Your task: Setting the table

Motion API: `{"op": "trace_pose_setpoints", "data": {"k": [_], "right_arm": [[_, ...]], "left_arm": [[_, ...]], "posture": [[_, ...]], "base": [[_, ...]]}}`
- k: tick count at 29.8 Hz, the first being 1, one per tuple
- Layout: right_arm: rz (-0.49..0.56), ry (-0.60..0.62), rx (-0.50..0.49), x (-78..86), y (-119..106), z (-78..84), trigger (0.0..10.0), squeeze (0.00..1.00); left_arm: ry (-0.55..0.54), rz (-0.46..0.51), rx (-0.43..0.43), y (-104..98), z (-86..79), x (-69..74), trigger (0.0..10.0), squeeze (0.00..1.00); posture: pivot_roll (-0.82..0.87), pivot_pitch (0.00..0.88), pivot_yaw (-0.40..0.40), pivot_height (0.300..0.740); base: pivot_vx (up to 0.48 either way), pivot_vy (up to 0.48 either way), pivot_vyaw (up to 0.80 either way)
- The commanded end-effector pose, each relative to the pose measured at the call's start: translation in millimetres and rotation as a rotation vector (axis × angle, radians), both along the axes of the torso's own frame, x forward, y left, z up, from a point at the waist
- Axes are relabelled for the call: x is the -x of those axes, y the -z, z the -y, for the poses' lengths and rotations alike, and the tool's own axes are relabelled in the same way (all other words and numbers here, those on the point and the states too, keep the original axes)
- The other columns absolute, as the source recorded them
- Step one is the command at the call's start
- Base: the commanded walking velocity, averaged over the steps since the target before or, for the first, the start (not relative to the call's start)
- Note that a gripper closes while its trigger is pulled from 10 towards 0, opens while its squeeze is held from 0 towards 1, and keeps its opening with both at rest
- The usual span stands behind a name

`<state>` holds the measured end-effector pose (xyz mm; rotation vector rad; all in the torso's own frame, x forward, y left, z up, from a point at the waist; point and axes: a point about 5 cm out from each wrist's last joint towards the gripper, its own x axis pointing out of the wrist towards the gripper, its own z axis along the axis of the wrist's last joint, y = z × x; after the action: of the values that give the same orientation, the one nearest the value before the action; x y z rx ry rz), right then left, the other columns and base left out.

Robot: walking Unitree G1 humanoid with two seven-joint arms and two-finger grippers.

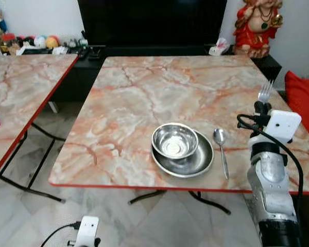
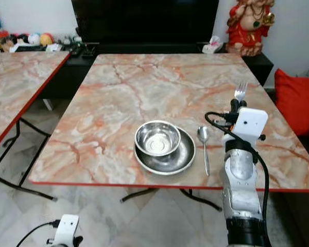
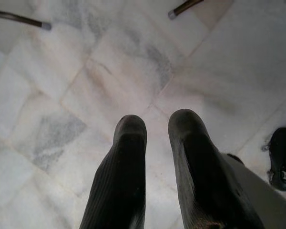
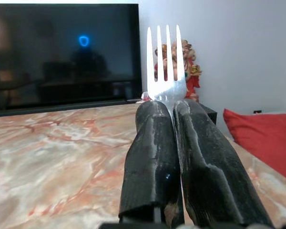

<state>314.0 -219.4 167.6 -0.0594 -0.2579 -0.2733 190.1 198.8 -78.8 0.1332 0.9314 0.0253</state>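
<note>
- right tool [image 4: 168, 143] pressed together on the fork [image 4: 164, 62], pinching its handle; tines point forward past the fingertips, nearly level; the tool hangs above the desk [image 1: 144, 98] near its right edge
- step in hand, as a judgement: laying the fork into the place setting; the spoon [image 1: 221, 149] lies on the desk just to the tool's left, and the plate [image 1: 198, 163] lies left of the spoon
- to do it well: keep the fork flat while lowering, handle parallel to the spoon; choose a bare patch of desk, either between tool and spoon or on the far side of the plate; spread the fingers only once the fork rests on the desk, else it may bounce or slide; keep the forearm off the spoon while reaching across
- containers: steel bowl [image 1: 174, 140] sits on the plate, shifted toward the plate's left rim, upright; bowl looks empty, only glare inside; plate holds nothing else
- left tool [image 3: 157, 143] hangs idle over the floor [image 3: 62, 86]; fingers slightly spread, holding nothing
</note>
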Motion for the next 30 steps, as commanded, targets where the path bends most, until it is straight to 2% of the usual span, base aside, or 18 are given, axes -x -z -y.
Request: {"op": "trace_pose_setpoints", "data": {"k": [1,10,20,25,26,27,29,30], "right_arm": [[0.006,-0.003,-0.003,-2.9,-3,-1.6,10.0,0.0],[0.008,-0.005,-0.004,-3.8,-4,-2.1,10.0,0.0],[-0.012,0.002,0.001,-3.0,-1,-1.5,10.0,0.0],[-0.158,0.073,0.022,2.8,15,9.7,10.0,0.0],[-0.269,0.106,0.033,6.5,26,16.3,10.0,0.0],[-0.269,0.106,0.033,6.5,26,16.3,10.0,0.0],[-0.356,0.111,0.02,14.0,34,23.3,10.0,0.0],[-0.356,0.111,0.02,14.0,34,23.3,10.0,0.0]], "left_arm": [[0.0,-0.015,0.001,1,-0.6,2.5,10.0,0.0],[0.004,-0.012,0.0,1,0.8,1.2,10.0,0.0],[0.009,-0.016,0.001,2,1.8,2.2,10.0,0.0],[0.01,-0.019,0.004,2,2.4,2.5,10.0,0.0],[0.011,-0.021,0.004,2,2.3,3.0,10.0,0.0],[0.011,-0.021,0.004,2,2.3,3.0,10.0,0.0],[0.011,-0.023,0.005,2,2.2,3.7,10.0,0.0],[0.011,-0.023,0.005,2,2.2,3.7,10.0,0.0]], "posture": [[0.01,0.0,0.034,0.74],[0.02,0.0,0.032,0.74],[0.01,0.0,0.033,0.74],[0.01,0.0,0.033,0.74],[0.01,0.0,0.033,0.74],[0.01,0.0,0.033,0.74],[0.0,0.0,0.032,0.74],[0.0,0.0,0.032,0.74]], "base": [[0.289,0.0,0.0],[0.289,0.0,0.0],[0.0,0.0,0.0],[0.0,0.0,0.0],[0.0,0.0,0.0],[0.0,0.0,0.0],[0.0,0.0,0.0],[0.0,0.0,0.0]]}}
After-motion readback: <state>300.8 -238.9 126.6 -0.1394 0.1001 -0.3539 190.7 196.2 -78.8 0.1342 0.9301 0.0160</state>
